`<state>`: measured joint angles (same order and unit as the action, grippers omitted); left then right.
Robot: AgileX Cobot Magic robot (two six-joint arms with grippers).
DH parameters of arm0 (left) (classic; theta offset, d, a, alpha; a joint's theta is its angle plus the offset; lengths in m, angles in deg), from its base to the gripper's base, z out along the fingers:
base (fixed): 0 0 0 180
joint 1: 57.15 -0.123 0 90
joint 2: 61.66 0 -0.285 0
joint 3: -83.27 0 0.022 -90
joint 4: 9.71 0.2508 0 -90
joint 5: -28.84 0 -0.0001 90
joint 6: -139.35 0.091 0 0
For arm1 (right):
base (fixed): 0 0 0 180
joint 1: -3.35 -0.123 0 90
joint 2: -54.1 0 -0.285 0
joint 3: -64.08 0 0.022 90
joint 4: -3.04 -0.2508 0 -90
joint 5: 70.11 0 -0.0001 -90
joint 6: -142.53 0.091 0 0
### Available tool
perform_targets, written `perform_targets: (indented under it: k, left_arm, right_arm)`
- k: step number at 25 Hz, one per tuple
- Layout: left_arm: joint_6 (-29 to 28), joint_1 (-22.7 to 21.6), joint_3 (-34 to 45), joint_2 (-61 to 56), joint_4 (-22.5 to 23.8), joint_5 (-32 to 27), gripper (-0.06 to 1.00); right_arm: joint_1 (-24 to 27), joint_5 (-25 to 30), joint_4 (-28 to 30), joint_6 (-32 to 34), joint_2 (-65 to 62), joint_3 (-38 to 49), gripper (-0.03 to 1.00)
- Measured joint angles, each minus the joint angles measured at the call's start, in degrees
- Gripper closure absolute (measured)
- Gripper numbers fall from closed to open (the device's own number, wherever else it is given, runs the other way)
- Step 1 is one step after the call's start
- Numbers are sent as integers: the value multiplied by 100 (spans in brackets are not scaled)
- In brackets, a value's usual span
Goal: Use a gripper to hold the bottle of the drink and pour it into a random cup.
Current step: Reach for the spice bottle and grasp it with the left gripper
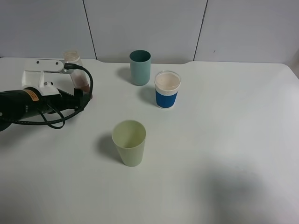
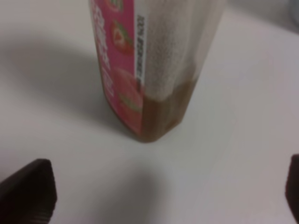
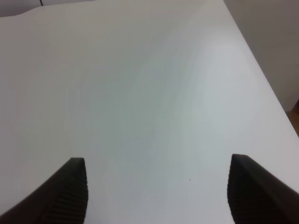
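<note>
- The left claw stands wide open. Its two dark fingers sit far apart at the sides of the left wrist view and grip nothing.
- The bottle stands upright on the bench, just ahead of the gap between those fingers and touching neither. Its pink label faces one side, and brown liquid fills only its lowest part.
- In the high view the left arm lies low along the left of the bench and points toward the right. Its black body carries an orange label, and its white frame reaches up beside the bottle.
- A thick black cable loops on the bench under the arm and arcs up close by the bottle.
- The bottle is at the back left of the bench, near the rear edge and the wall.
- The teal tumbler and the white cup with a blue band stand near each other at the back centre, to the right of the bottle.
- The pale yellow-green cup stands alone toward the front centre, well apart from the bottle and the left claw, with bare bench all round it.
- The right claw is also open, its fingers spread above bare bench. The bench's side edge runs past beyond one finger.
- The right half of the bench is open surface.
</note>
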<state>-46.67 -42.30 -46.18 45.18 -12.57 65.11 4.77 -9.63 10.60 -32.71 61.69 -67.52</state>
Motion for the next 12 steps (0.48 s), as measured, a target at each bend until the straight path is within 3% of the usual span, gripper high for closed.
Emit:
perform_targets:
  k: [12]
  left_arm:
    - [-340, 0, -649, 584, 193, 288, -5]
  right_arm:
    - [0, 0, 0, 0, 0, 0, 33]
